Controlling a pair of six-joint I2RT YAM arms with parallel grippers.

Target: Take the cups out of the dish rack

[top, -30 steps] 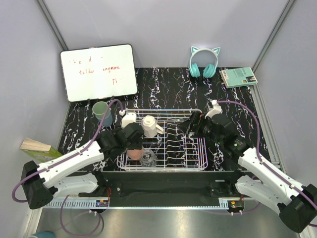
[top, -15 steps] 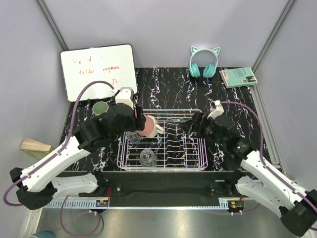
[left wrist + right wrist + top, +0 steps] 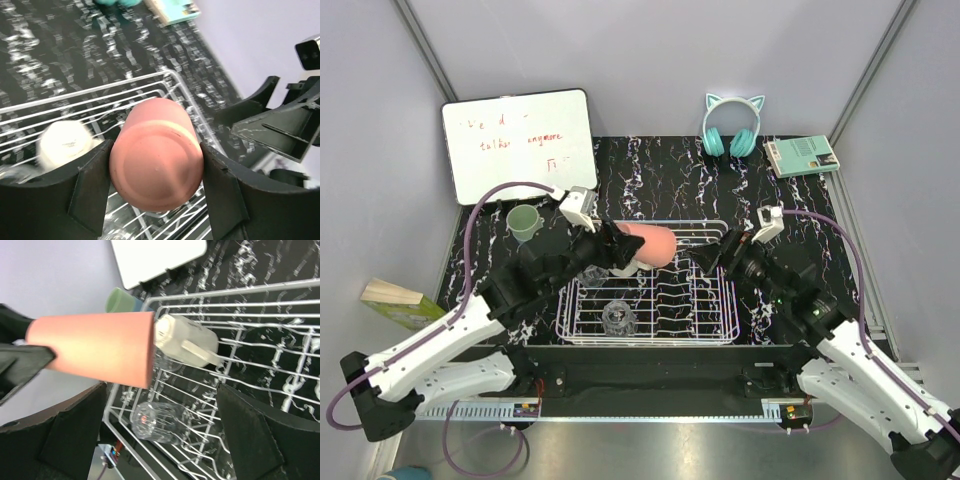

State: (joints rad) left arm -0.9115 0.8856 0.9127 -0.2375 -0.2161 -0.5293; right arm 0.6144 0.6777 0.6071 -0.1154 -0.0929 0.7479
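My left gripper [image 3: 610, 248] is shut on the pink cup [image 3: 648, 243] and holds it on its side above the white dish rack [image 3: 715, 330]. In the left wrist view the cup's base [image 3: 156, 155] sits between both fingers. In the right wrist view the pink cup [image 3: 95, 347] points towards my right gripper [image 3: 161, 387], which is open and empty over the rack's right half [image 3: 725, 250]. The cream mug [image 3: 187, 342] lies in the rack's back row, and a clear glass [image 3: 617, 318] lies at the front left. The pale green cup [image 3: 525, 222] stands on the table left of the rack.
A whiteboard [image 3: 520, 145] leans at the back left. Teal cat-ear headphones [image 3: 732, 125] and a teal book [image 3: 802, 155] lie at the back right. A green-yellow book [image 3: 395, 298] sits at the left edge. Grey walls close in on three sides.
My left gripper has lifted the pink cup out of the rack's front left, tipped it on its side and carried it right over the rack. My right gripper rose slightly.
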